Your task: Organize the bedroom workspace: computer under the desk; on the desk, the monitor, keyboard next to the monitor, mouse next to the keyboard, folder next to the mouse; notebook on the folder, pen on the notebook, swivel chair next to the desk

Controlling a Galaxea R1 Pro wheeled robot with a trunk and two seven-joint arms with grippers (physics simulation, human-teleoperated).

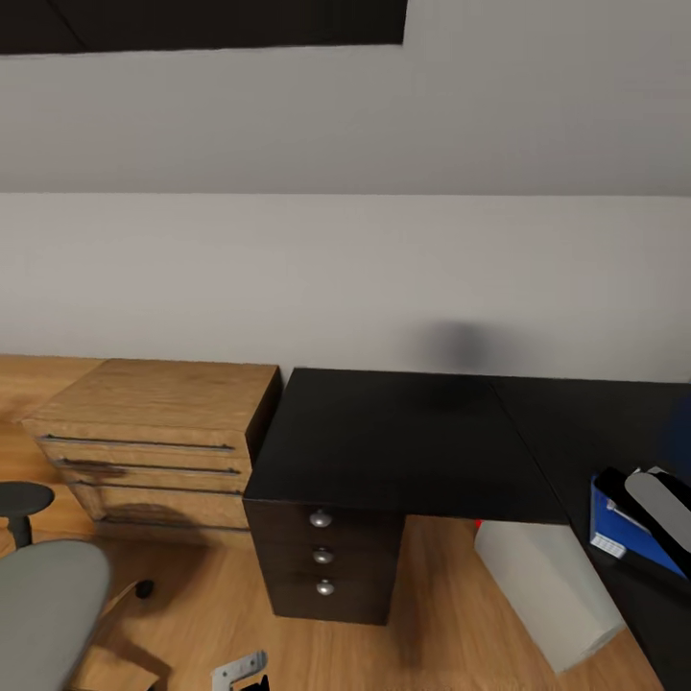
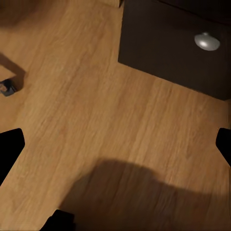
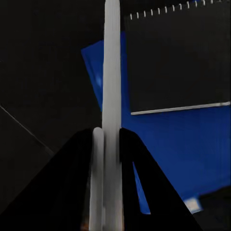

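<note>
A pale wall runs behind a wood floor [image 1: 451, 614] and the black desk [image 1: 403, 441], whose drawer block [image 1: 324, 561] stands beside a light-wood drawer unit [image 1: 158, 437].

In the right wrist view the right gripper [image 3: 109, 144] has its two dark fingers [image 3: 72, 183] clenched on the white pen [image 3: 111, 96], which runs straight out between them. Beneath the pen lies the blue folder [image 3: 183, 154] on the desk top, with the dark notebook [image 3: 175, 57] lying flat on it; the pen's far end passes beside the notebook's edge. I cannot tell whether the pen touches either.

In the head view the folder [image 1: 624, 528] sits at the desk's right end, a grey arm part across it. The pale computer [image 1: 542, 590] stands on the floor under the desk. The grey chair [image 1: 43, 614] is at lower left, apart from the desk.

The left gripper [image 2: 115, 147] hangs released, its dark fingertips [image 2: 9, 149] spread wide over bare floor near the drawer block's lowest knob [image 2: 207, 41], holding nothing.
</note>
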